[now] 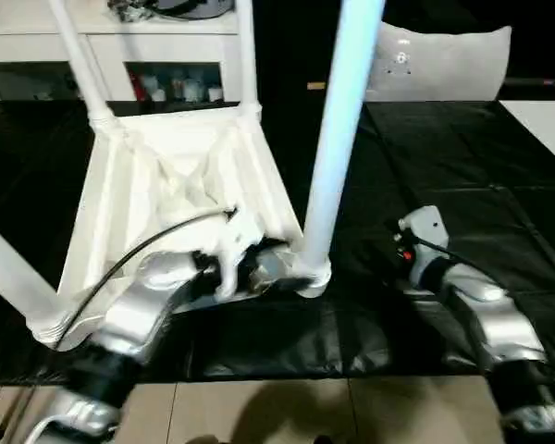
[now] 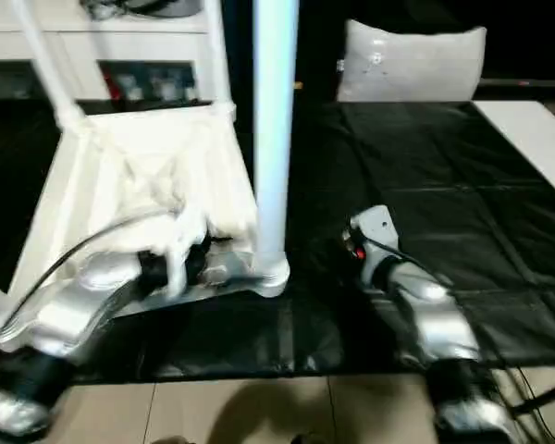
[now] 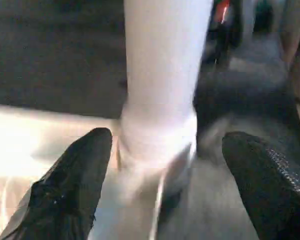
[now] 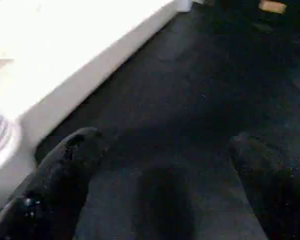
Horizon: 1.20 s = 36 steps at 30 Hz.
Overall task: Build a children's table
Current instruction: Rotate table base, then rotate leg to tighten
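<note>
black sheeting covers the tabletop [image 1: 462,166], and behind it stands a white cabinet [image 1: 166,42] with glass doors; a pale curved panel stands at the far edge. the top [image 1: 180,194] of the children's table lies upside down on the sheeting, ribbed underside up, tilted so its near edge looks wider than its far one. legs rise from its corner sockets: two thin ones at the far corners [image 1: 79,65] [image 1: 245,55], one slanting off at the near left corner [image 1: 9,273], and a thick near leg [image 1: 338,139] standing upright in the near right socket [image 1: 310,273].

left end effector [image 3: 160,175] is at that near right socket, its two black fingers [image 3: 72,185] spread wide on either side of the leg's base (neither finger seems to press on it, though the blur leaves that uncertain). its silver forearm [image 1: 143,310] reaches in over the top's near edge, a black cable looping above it.

right end effector [image 4: 160,185] hovers over bare black sheeting to the right of the near leg, well apart from it, fingers [image 4: 65,170] wide open and holding nothing. the top's white edge [image 4: 100,60] shows just beside it in the wrist view.
</note>
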Motion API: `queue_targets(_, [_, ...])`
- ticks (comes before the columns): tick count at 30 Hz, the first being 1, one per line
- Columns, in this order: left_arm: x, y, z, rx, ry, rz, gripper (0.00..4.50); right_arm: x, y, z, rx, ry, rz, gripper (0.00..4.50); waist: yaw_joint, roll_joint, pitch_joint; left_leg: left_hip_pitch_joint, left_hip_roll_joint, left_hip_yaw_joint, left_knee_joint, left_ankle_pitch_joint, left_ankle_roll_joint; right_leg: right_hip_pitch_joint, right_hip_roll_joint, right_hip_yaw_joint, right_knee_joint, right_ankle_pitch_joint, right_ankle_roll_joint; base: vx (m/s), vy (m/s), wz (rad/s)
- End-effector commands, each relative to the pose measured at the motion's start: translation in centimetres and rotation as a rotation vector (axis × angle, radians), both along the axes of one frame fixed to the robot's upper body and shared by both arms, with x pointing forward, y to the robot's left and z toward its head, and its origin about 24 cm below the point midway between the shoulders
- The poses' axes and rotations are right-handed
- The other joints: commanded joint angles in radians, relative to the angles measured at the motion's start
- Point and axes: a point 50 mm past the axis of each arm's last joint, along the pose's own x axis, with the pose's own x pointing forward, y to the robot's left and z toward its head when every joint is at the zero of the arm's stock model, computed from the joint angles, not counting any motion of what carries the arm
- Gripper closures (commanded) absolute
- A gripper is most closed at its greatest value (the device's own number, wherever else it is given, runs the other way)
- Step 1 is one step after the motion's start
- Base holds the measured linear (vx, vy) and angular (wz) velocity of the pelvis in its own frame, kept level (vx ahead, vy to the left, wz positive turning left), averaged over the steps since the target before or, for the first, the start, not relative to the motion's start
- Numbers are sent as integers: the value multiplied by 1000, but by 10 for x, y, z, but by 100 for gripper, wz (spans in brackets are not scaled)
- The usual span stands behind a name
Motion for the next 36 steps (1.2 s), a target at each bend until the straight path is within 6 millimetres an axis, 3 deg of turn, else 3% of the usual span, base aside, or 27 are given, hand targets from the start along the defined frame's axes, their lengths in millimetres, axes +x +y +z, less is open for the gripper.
queue_targets(1, [1, 0, -1, 60, 4, -27, 83, -4, 5, 8, 11, -13, 74, 0, 3, -4, -64, 0, 58, -17, -83, -194, 58, 53, -74, 62, -86, -341, -173, 0, 0, 0])
queue_targets(5, [10, 14, -10, 159, -2, 4, 103, -19, 3, 16, -35, 15, 255, 0, 16, -7, -64, 0, 53, -17, -81, -192, 66, 59, -74, 62, -90, -353, -149, 0, 0, 0])
queue_targets(6, [11, 15, -10, 167, 9, -2, 129, -22, 2, 17, -41, 24, 276, 0, 17, -10, -64, -3, 54, -18, -82, -186, 65, 60, -78, 63, -90, -357, -148, 0, 0, 0])
queue_targets(9, [14, 17, -10, 187, 35, -9, 136, -29, 2, 19, -51, 63, 343, 0, 19, -9, -64, -1, 55, -19, -82, -183, 67, 58, -79, 61, -92, -376, -151, 0, 0, 0])
queue_targets(10, [17, 19, -11, 200, 46, -14, 157, -32, 3, 20, -56, 89, 388, 0, 19, -2, -62, -2, 53, -19, -81, -186, 67, 57, -77, 60, -94, -380, -153, 0, 0, 0])
queue_targets(11, [18, 19, -11, 206, 55, -18, 172, -34, 3, 21, -59, 97, 399, 0, 19, -4, -64, 0, 54, -18, -80, -186, 66, 57, -78, 60, -94, -376, -152, 0, 0, 0])
queue_targets(18, [19, 21, -16, 228, 111, -33, 224, -35, 3, 28, -71, 95, 413, 0, 21, -4, -67, -3, 55, -19, -79, -153, 65, 61, -81, 59, -89, -323, -179, 0, 0, 0])
queue_targets(21, [18, 21, -16, 230, 124, -45, 235, -35, 5, 30, -66, 102, 421, 0, 20, -3, -66, -2, 56, -19, -79, -163, 63, 61, -81, 59, -90, -336, -178, 0, 0, 0])
queue_targets(22, [18, 20, -16, 228, 127, -47, 263, -35, 5, 30, -64, 106, 425, 0, 20, -3, -67, -1, 56, -19, -79, -165, 63, 61, -81, 59, -91, -338, -178, 0, 0, 0])
queue_targets(30, [16, 21, -17, 244, 130, -52, 318, -34, 10, 30, -54, 115, 421, 0, 20, -5, -65, -1, 56, -20, -80, -169, 57, 61, -82, 58, -95, -376, -162, 0, 0, 0])
queue_targets(36, [14, 17, -17, 252, 134, -64, 385, -34, 10, 30, -54, 121, 415, 0, 21, -5, -66, -1, 56, -19, -79, -163, 58, 61, -82, 59, -93, -364, -168, 0, 0, 0])
